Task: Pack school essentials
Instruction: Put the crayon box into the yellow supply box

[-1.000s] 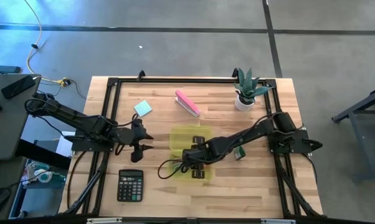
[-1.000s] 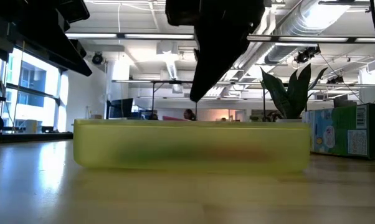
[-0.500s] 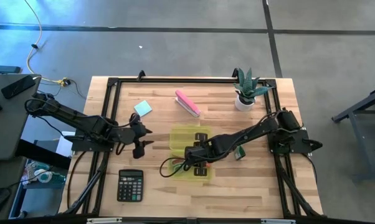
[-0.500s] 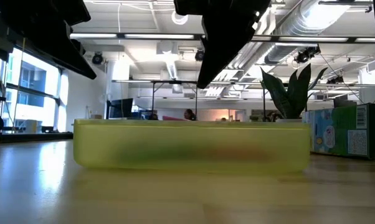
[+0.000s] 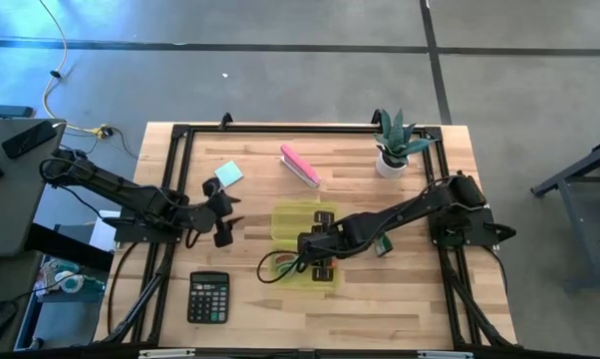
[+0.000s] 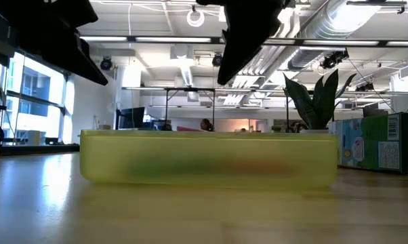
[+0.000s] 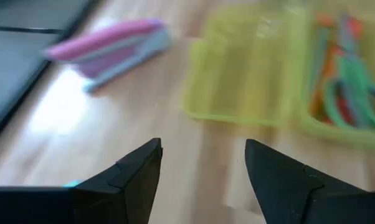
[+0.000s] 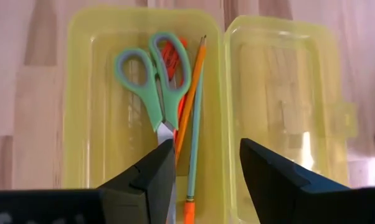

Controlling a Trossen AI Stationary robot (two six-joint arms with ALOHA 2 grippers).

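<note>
— Where is the right gripper [image 8: 202,180]?

— Over the yellow pencil case [image 5: 302,244], which lies flat open near the table's [image 5: 420,309] middle. Its fingers are spread, with nothing between them.

— And what's in the case?

— In one half, the green-handled scissors [image 8: 151,78] lie beside an orange pencil [image 8: 190,93], a teal pencil [image 8: 194,149] and something orange-red under the handles (too covered to name). The other half, the lid [image 8: 286,102], is bare.

— The left gripper [image 7: 203,171]?

— Also spread and holding nothing. It hovers over bare wood to the left of the case, pointed towards it; past its fingers the wrist view shows the case and the pink stapler-like block [image 7: 109,46].

— The other supplies?

— The light-blue note pad [image 5: 228,174] sits on the table towards the far left, well apart from the case. The green crayon box [image 5: 383,245] stands just right of the case, partly under the right arm. The black calculator [image 5: 208,297] lies near the front left, the potted plant [image 5: 395,145] at the far right.
</note>
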